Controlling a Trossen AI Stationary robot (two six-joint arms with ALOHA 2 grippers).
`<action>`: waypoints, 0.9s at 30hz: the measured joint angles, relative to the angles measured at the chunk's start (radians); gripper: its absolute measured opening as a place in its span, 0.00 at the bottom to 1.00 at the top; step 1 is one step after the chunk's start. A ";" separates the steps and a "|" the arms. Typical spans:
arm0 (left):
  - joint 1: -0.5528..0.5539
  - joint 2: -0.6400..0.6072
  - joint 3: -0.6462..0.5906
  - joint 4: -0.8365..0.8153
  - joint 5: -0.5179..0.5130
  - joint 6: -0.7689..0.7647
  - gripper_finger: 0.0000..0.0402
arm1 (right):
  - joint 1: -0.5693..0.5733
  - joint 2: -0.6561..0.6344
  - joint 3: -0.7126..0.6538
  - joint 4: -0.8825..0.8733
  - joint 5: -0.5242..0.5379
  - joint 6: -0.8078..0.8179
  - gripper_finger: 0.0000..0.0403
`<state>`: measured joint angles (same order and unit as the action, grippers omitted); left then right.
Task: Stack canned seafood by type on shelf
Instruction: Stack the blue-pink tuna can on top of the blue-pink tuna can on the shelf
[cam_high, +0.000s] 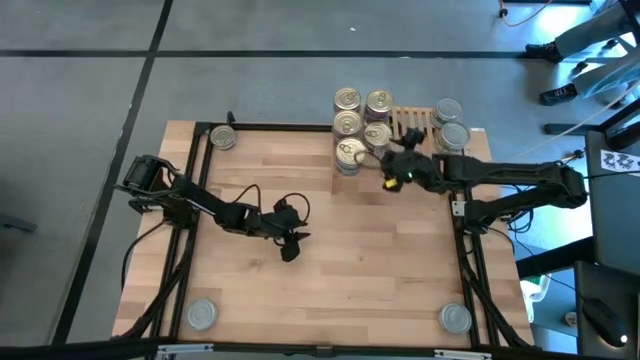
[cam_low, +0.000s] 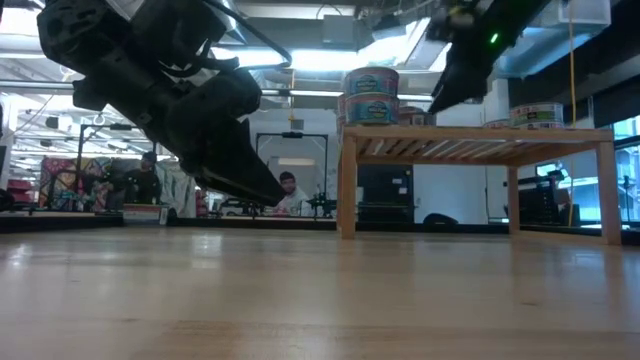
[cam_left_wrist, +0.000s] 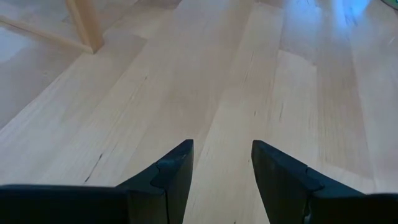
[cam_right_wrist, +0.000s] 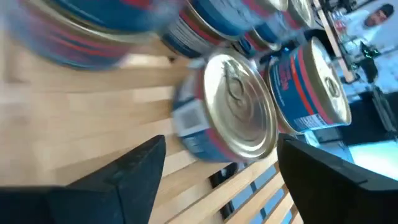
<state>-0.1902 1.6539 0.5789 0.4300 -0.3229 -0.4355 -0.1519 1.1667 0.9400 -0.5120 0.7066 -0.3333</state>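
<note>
hovering spread right hand (cam_right_wrist: 217, 180) over slatted wooden shelf (cam_high: 410, 124), round gold-topped tins (cam_high: 348, 125), left hand (cam_left_wrist: 222, 180) spread

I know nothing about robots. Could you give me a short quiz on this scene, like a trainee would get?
1. True or false: the left arm's jaws, above the wooden tabletop, hold a tin.
2. How many round flat metal tins sit at the tabletop's corners, off the light wooden slatted shelf?
3. Which arm's jaws are at the shelf? A left, B right.
Key: 1 false; 2 three; 3 B.
</note>
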 joint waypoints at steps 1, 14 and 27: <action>0.000 0.000 0.000 -0.001 0.000 0.000 0.40 | 0.033 -0.010 0.015 -0.038 0.006 0.034 0.74; 0.074 -0.282 0.114 -0.568 -0.096 0.026 0.40 | 0.533 -0.031 -0.037 -0.091 -0.263 0.428 0.60; 0.440 -0.338 0.137 -0.916 -0.266 0.026 0.40 | 0.629 0.136 -0.361 0.484 -0.263 0.529 0.56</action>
<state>0.2496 1.3155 0.7160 -0.4862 -0.5888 -0.4099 0.4774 1.3028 0.5793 -0.0285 0.4436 0.1960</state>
